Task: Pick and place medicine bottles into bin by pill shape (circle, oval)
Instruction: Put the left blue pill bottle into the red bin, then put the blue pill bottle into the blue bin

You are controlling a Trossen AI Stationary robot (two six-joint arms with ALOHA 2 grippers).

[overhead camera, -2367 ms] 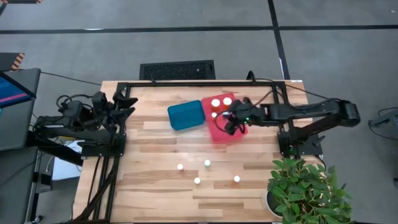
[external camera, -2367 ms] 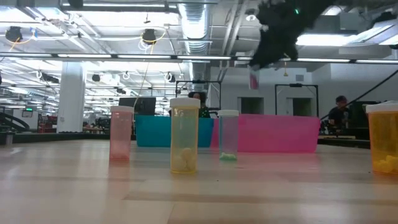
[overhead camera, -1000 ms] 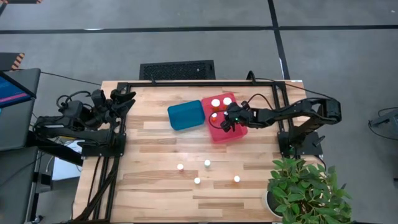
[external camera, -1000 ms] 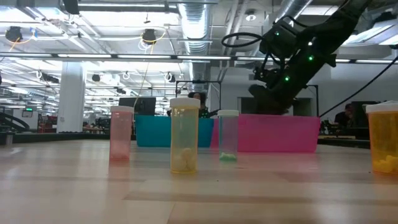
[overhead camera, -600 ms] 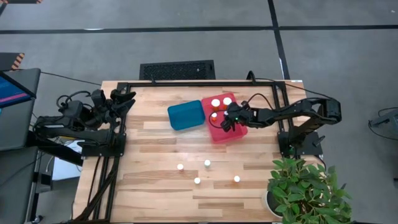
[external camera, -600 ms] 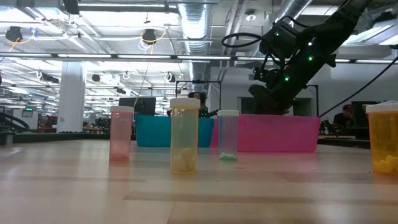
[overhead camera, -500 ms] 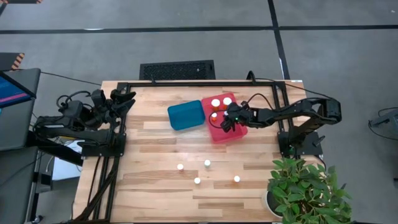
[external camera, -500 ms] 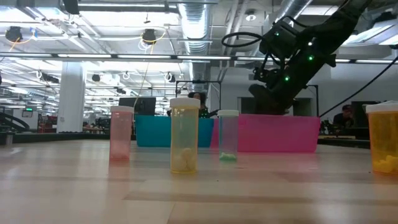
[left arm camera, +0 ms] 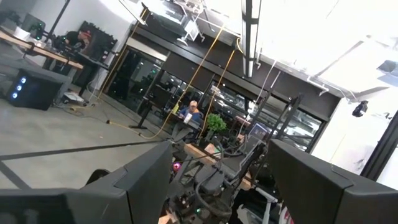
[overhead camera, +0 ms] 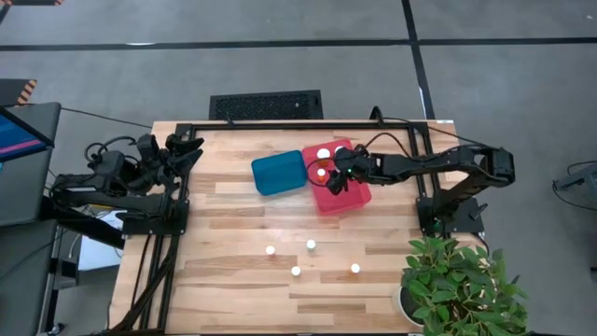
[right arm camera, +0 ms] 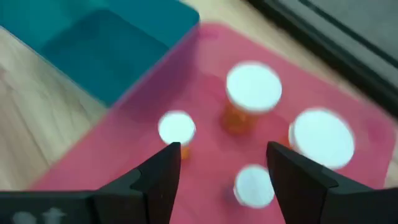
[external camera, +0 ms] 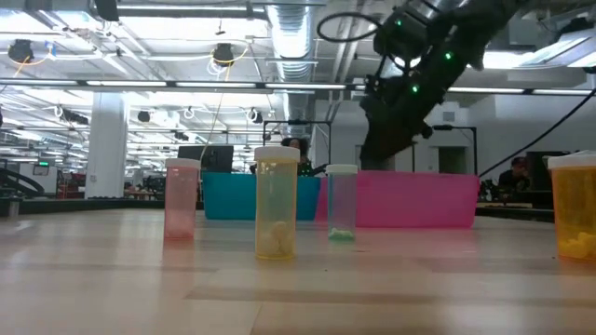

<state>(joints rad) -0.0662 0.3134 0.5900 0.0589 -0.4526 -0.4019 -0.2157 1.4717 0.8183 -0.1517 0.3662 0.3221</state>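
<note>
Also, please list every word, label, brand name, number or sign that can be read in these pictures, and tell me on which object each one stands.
None can be read.
Medicine bottles: no label shows on the bodies.
White caps in the pink bin: blank.
Blue bin: no print.
Green sign in the room behind: too small to read.
Screen beside the table: too small to read.
</note>
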